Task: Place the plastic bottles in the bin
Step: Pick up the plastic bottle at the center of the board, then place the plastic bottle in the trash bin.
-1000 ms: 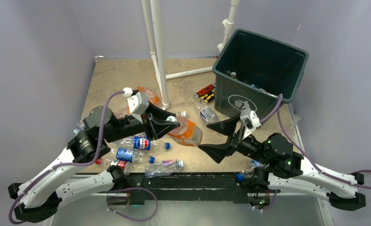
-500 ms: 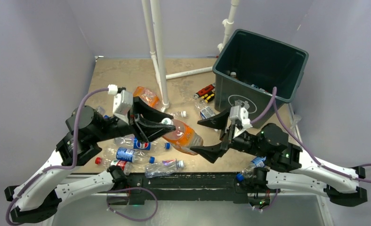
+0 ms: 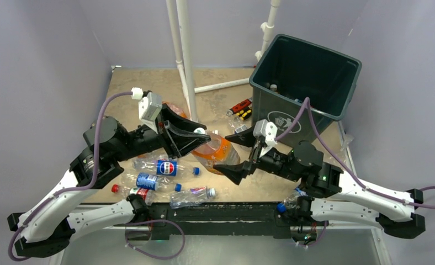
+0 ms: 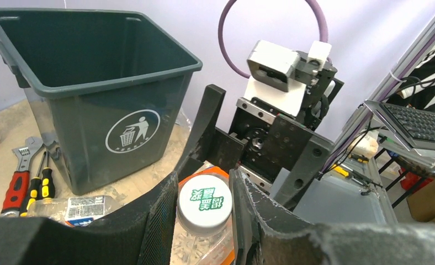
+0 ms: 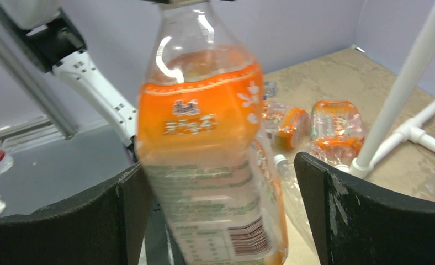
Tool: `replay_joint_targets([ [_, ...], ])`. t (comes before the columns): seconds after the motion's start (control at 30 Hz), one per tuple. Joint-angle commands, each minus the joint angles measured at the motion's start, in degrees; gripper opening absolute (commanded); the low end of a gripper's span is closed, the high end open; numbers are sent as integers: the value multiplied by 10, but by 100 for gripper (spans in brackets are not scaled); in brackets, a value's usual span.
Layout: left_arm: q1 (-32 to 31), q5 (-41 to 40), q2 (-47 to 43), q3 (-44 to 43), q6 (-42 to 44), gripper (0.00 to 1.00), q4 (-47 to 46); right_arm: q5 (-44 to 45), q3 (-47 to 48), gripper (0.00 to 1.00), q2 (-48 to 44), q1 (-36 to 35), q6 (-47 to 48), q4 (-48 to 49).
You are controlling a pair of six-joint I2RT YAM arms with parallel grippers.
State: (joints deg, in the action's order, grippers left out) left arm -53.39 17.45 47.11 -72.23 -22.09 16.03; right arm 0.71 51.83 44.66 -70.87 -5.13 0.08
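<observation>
An orange-labelled plastic bottle (image 3: 218, 153) hangs above the table, and my left gripper (image 3: 201, 136) is shut on its white cap (image 4: 204, 204). My right gripper (image 3: 224, 152) is open, with one finger on each side of the bottle's body (image 5: 204, 138) and gaps showing on both sides. The dark green bin (image 3: 270, 110) stands at the back right, its trash symbol (image 4: 132, 131) facing me. Several more bottles lie at the front left, among them a Pepsi one (image 3: 165, 167) and a red-capped one (image 3: 139, 193). Two crushed orange ones (image 5: 337, 118) lie near the pipe.
White PVC pipes (image 3: 185, 61) rise from the middle of the table. Red, yellow and black tools (image 3: 240, 109) lie left of the bin, next to a flattened bottle (image 4: 83, 207). A blue-capped bottle (image 3: 291, 200) sits by the right arm's base.
My right gripper has swung left and now straddles the orange bottle's body. My left arm has shifted back and raised the bottle slightly, its grip on the cap unchanged.
</observation>
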Motion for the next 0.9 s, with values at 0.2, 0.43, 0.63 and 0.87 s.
replay_joint_targets([
  [0.2, -2, 15, -11, 3, -30, 0, -55, 38, 23, 72, 46, -1, 3, 73],
  [0.43, -2, -7, -28, 29, -24, 47, -70, 21, 28, 44, 37, -1, 4, 89],
  [0.63, -2, -167, -139, 90, -15, 94, -97, 109, 63, 39, -21, -1, 16, 61],
  [0.87, -2, -331, -338, 256, -11, 99, -197, 387, 189, 41, 13, -1, 85, 8],
])
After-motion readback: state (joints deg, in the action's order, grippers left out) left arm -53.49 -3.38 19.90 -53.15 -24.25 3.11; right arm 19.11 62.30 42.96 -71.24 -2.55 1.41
